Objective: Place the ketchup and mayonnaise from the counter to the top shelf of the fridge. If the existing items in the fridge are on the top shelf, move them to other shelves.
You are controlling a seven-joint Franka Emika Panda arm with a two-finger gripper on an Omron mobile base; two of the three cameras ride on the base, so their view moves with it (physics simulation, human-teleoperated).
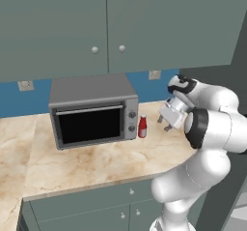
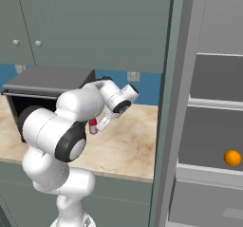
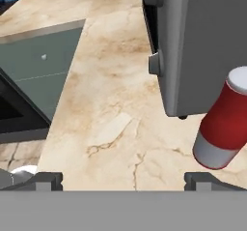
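The ketchup [image 1: 142, 126], a slim red bottle with a white cap, stands upright on the counter [image 1: 96, 162] just right of the microwave. My gripper [image 1: 164, 123] hovers open a short way to its right, fingers pointing toward it and holding nothing. In the hand view the ketchup [image 3: 224, 123] sits to the right of my gripper [image 3: 125, 179], outside the gap between the fingers. From the right base view the arm half hides the ketchup [image 2: 93, 125]. The fridge [image 2: 209, 126] stands open at the right. An orange fruit [image 2: 232, 158] rests on the lower of its two visible shelves, below the upper shelf [image 2: 218, 79]. The mayonnaise is out of view.
A grey microwave [image 1: 91, 111] sits on the counter against the blue wall, close beside the bottle. Grey-green wall cabinets [image 1: 106, 27] hang above it. The fridge's side wall [image 2: 166, 107] rises between the counter and the shelves. A grey drawer [image 2: 209, 202] lies under the shelves.
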